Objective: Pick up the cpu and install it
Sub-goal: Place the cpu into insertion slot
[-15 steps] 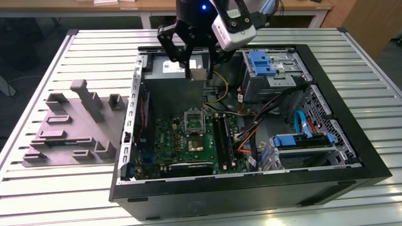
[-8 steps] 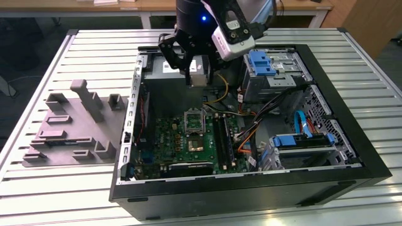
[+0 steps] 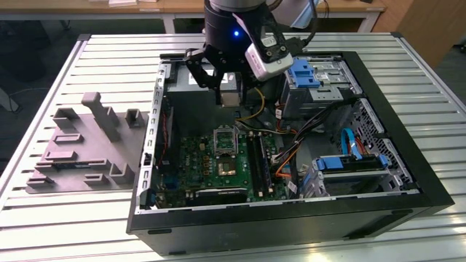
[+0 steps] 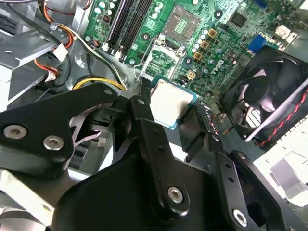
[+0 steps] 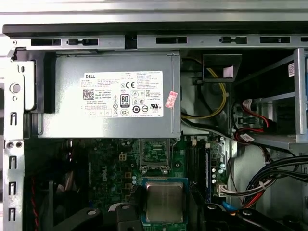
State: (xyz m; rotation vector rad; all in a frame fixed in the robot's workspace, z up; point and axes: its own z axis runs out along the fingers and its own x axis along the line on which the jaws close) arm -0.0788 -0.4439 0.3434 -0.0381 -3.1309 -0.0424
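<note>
The open computer case (image 3: pixel 291 221) held a green motherboard (image 3: pixel 207 164). At the exterior view's upper centre, the claw (image 3: pixel 231 94) clamped the cpu (image 3: pixel 231 100), lying flat.

Silvery green-rimmed cpu (image 5: pixel 164 202), green motherboard (image 3: pixel 195 164), black case (image 3: pixel 276 229)

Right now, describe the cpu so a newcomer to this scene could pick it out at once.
Find the open black computer case on the slatted table; the arm's gripper hangs over its green motherboard. Between the fingers sits the cpu: a small flat square, silvery top with a thin green rim, far smaller than the grey power supply nearby.
</note>
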